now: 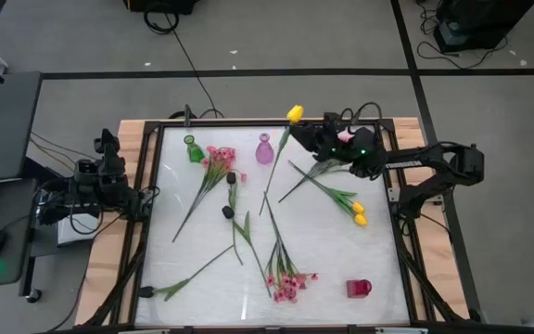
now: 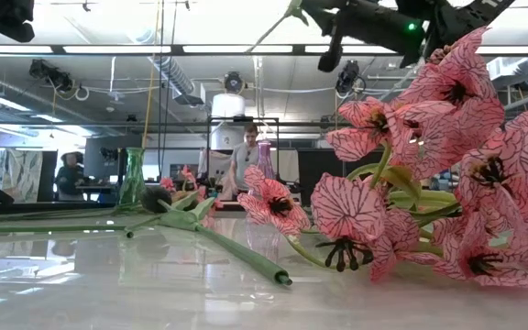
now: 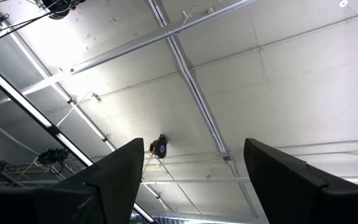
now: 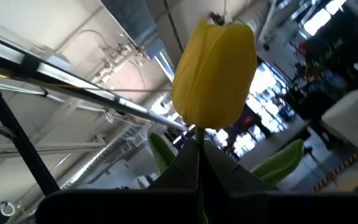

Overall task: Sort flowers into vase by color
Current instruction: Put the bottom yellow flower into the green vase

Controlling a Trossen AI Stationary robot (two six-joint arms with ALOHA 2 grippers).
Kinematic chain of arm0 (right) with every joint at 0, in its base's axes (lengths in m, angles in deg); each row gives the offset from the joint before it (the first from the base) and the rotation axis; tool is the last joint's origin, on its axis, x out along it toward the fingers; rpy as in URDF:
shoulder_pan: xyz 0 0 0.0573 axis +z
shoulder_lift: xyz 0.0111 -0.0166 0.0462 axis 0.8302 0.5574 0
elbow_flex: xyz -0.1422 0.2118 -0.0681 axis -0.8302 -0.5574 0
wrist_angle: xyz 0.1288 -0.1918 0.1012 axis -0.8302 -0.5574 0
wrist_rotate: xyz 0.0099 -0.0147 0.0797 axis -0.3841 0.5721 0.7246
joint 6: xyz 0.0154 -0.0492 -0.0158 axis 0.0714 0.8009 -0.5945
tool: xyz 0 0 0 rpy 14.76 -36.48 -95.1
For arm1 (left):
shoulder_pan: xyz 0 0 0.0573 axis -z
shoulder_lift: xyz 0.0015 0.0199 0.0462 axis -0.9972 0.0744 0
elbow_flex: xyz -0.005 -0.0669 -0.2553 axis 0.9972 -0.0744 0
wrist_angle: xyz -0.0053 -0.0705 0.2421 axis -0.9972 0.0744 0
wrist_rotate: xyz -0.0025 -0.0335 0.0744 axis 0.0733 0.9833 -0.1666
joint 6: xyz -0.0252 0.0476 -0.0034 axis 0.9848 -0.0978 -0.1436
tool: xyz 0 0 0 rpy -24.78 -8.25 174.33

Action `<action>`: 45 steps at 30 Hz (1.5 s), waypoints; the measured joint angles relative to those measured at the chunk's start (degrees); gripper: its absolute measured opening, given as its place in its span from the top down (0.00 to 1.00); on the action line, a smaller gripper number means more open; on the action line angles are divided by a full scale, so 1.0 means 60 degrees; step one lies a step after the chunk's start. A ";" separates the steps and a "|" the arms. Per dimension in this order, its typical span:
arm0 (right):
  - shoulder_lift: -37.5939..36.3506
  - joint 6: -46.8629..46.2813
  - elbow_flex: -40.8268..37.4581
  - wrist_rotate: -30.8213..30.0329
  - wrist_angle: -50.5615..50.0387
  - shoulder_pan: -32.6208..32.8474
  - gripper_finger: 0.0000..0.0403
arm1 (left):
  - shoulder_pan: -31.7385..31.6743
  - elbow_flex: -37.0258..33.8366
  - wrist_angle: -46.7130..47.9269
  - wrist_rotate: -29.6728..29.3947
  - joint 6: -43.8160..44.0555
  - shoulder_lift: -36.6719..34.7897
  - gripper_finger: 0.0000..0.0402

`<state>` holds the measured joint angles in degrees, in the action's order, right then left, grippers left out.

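Three vases stand on your white table (image 1: pixel 202 278): a green vase (image 1: pixel 192 149) and a pale purple vase (image 1: pixel 264 149) near the far edge, and a red vase (image 1: pixel 359 289) at the near right corner. Your right gripper (image 1: pixel 310 135) is raised at the far right, its fingers pressed together on the stem of a yellow tulip (image 1: pixel 294 114), whose stem hangs down toward the table. Your left gripper (image 3: pixel 191 180) sits off the table's left edge, pointing up at the ceiling, fingers spread and empty. Across the table lie two pink blossom sprays (image 1: pixel 219 160) (image 1: pixel 286 283), another pair of yellow tulips (image 1: pixel 357 213), and several dark tulips (image 1: pixel 227 211).
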<state>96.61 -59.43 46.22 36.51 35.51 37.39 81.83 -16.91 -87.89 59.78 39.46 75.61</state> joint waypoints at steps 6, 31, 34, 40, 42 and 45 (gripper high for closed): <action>-0.0733 0.0474 0.0004 -0.0080 -0.0031 -0.0267 0.97 | 0.0004 0.0000 0.0001 0.0001 0.0000 0.0000 0.29; -0.0696 0.4009 0.5433 0.1246 -0.6172 -0.1078 0.97 | 0.0001 0.0000 -0.0001 0.0000 0.0000 0.0000 0.29; -0.0322 0.4096 0.5927 0.1378 -0.6630 -0.1173 0.97 | 0.0002 0.0002 0.0003 0.0001 0.0000 0.0000 0.29; 0.0659 0.4042 0.6712 0.1979 -0.6865 -0.1179 0.97 | 0.0002 0.0001 0.0001 0.0001 0.0000 -0.0002 0.29; 0.1016 0.4009 0.6926 0.2037 -0.6875 -0.1148 0.97 | 0.0000 -0.0001 0.0004 0.0001 0.0001 0.0000 0.29; 0.1544 0.3809 0.7306 0.2241 -0.6878 -0.1134 0.97 | 0.0004 0.0002 0.0005 0.0001 0.0000 -0.0001 0.29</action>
<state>105.87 -36.57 90.05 49.96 -5.76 30.59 81.86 -16.90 -87.86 59.78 39.46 75.60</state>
